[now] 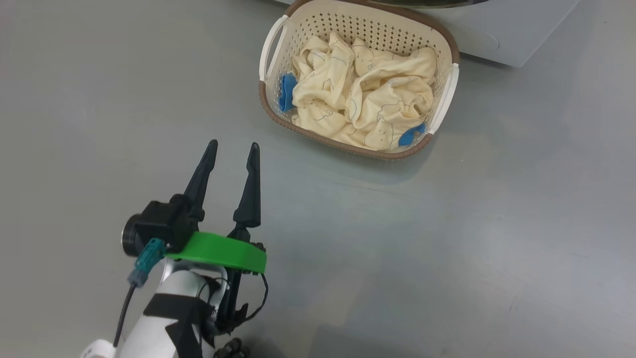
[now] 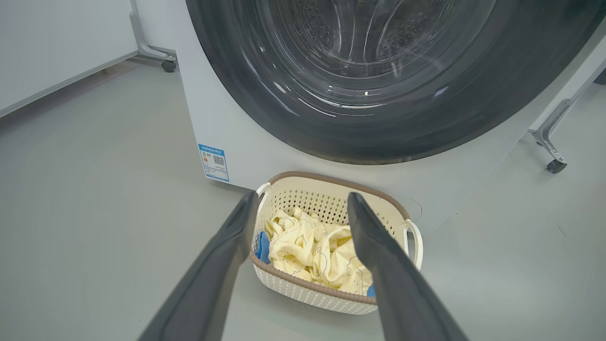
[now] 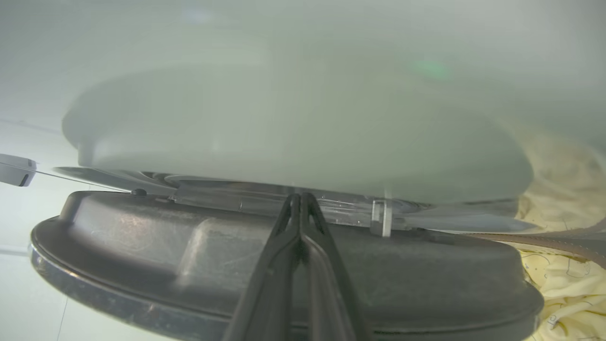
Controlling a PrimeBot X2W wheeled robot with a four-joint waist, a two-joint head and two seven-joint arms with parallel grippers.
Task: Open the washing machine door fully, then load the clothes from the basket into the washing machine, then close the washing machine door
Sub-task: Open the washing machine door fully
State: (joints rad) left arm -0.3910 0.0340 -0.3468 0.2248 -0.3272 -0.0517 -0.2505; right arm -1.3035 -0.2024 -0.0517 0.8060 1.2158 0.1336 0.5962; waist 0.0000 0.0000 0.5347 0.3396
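Note:
The cream basket (image 1: 348, 144) stands on the grey floor against the white washing machine (image 1: 497, 35), heaped with pale yellow clothes (image 1: 367, 84). My left gripper (image 1: 233, 144) hovers open and empty, short of the basket and to its left. In the left wrist view its fingers frame the basket (image 2: 326, 296) and clothes (image 2: 312, 246), below the washing machine door (image 2: 265, 94). My right gripper (image 3: 300, 196) is shut, its tips at the seam between the door's dark ring (image 3: 142, 246) and glass bowl. How far the door is open I cannot tell.
A blue label (image 2: 214, 162) marks the machine's lower front. Wheeled metal legs (image 2: 551, 161) stand right of the machine, another caster (image 2: 168, 65) and a white panel (image 2: 47, 47) to its left. Open grey floor (image 1: 447, 248) lies around my left arm.

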